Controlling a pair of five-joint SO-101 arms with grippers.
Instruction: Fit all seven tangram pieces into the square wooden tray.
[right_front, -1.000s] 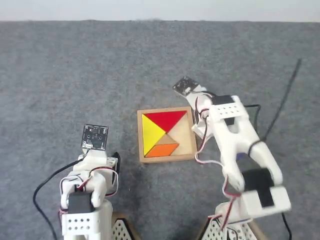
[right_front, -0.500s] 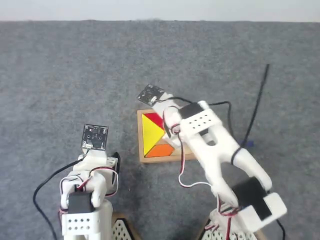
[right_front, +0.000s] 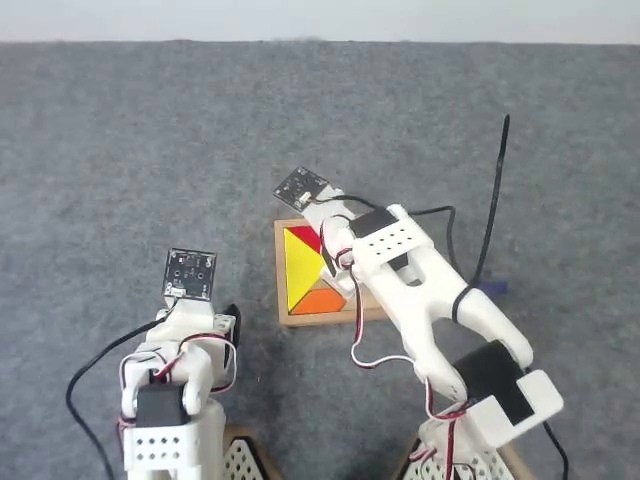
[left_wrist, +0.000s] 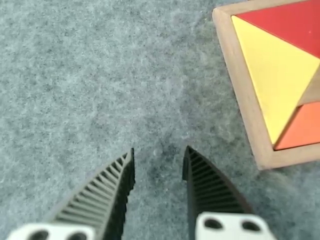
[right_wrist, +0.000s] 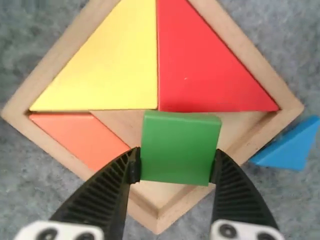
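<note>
Right arm's jaws, clamped on the green square (right_wrist: 180, 148), hang directly above the wooden tray's (right_wrist: 159, 221) bare gap; left arm's jaws stand apart beside the tray.

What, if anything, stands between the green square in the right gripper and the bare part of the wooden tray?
Nothing visible does. The right gripper holds the green square over the bare wood of the tray, next to the orange piece. The blue triangle lies outside the tray.

This looks like a small robotics lab bench: a plain grey felt mat (right_front: 130, 130), a bare white wall (right_front: 320, 18) behind it, and a left arm (right_front: 170, 400) and right arm (right_front: 430, 290) with exposed wires (right_front: 497, 170).
</note>
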